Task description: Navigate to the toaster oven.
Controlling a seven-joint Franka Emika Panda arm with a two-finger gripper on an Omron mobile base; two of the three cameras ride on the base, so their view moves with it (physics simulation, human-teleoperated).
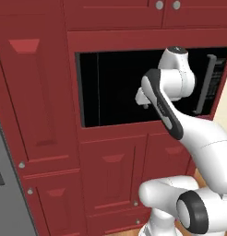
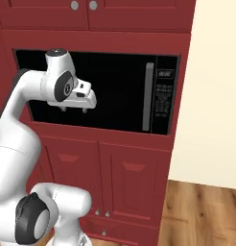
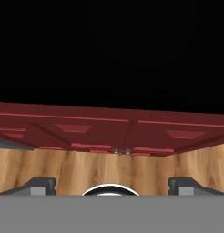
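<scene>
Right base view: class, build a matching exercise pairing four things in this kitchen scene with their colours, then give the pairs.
Things:
1. built-in microwave
2. cabinet doors
3. floor
4. side wall

Colours:
A. cream
B. black
C. dark red
D. light wood

Pairs: 1-B, 2-C, 3-D, 4-A

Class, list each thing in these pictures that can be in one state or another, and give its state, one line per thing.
Built-in black appliance: door closed, vertical handle on its right side.
Lower red cabinet doors: both closed.
Upper red cabinet doors: closed.
Gripper: held up in front of the appliance's dark window, fingers apart, holding nothing.
</scene>
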